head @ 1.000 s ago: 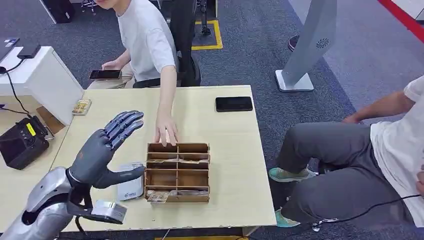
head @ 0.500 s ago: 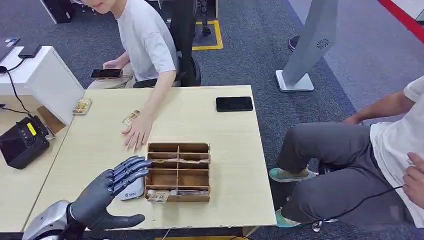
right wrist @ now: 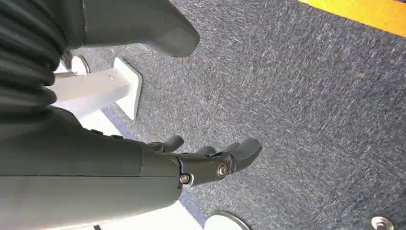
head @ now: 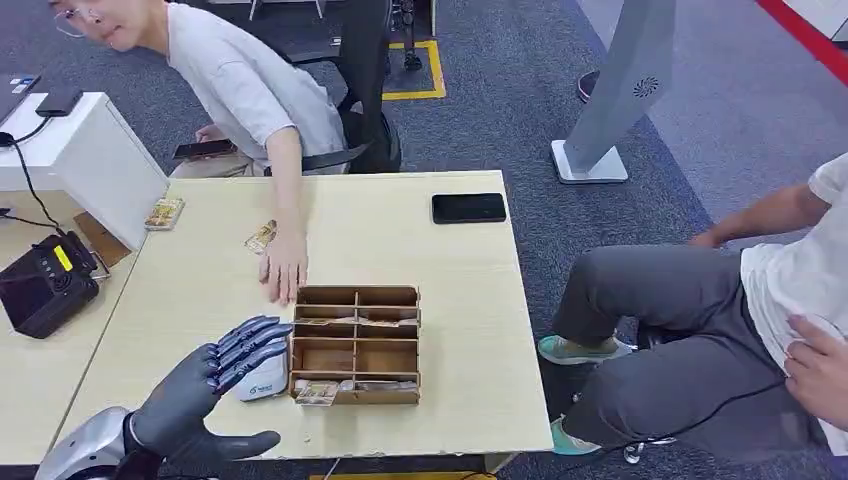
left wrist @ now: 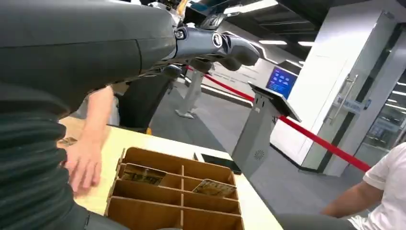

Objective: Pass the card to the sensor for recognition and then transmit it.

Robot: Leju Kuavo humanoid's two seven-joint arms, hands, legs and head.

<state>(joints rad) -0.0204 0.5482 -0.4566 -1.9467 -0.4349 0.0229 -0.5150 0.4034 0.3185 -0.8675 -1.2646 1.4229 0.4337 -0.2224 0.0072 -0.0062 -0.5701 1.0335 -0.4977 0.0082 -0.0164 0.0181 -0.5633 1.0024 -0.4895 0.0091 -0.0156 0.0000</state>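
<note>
Black phone (head: 468, 207) on table (head: 460, 300), black device (head: 40, 285), grey kiosk (head: 620, 90)

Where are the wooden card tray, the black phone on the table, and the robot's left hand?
wooden card tray (head: 355, 358): head view, inner divider.
black phone (head: 468, 208): head view, screen centre.
left hand (head: 205, 385): head view, back of hand.

Matt brown wooden organizer (head: 355, 345) on smooth pale wood-look table (head: 460, 330) (glossy black phone (head: 468, 208))
</note>
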